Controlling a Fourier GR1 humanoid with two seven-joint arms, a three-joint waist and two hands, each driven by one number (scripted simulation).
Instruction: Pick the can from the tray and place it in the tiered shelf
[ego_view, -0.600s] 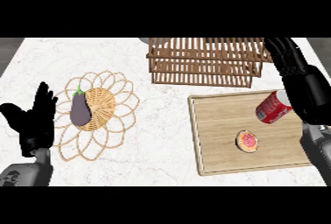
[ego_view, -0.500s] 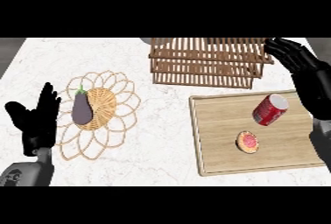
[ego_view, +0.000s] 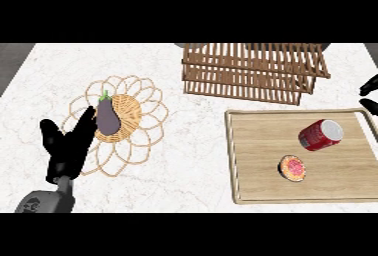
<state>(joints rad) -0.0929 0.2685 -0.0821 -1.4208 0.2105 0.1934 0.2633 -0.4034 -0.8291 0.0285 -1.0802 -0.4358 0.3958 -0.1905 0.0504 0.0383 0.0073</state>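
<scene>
**Can standing on the tray, both hands apart from it**

The red can (ego_view: 320, 135) is standing upright in the upper right part of the wooden tray (ego_view: 251, 150), silver end facing up. A small round red-topped item (ego_view: 293, 167) is sitting on the tray at about seven o'clock from the can, near but apart.

The tiered shelf (ego_view: 251, 72) is standing at about eleven o'clock from the can, just beyond the tray's far edge.

The right hand (ego_view: 369, 97) is showing only as dark tips at the right edge, at one o'clock from the can; whether its fingers are spread or curled cannot be told.

The left hand (ego_view: 66, 147) is resting at lower left, fingers straight and holding nothing, overlapping the woven mat (ego_view: 140, 100). An eggplant (ego_view: 108, 117) is lying on that mat, at nine o'clock from the tray.
</scene>
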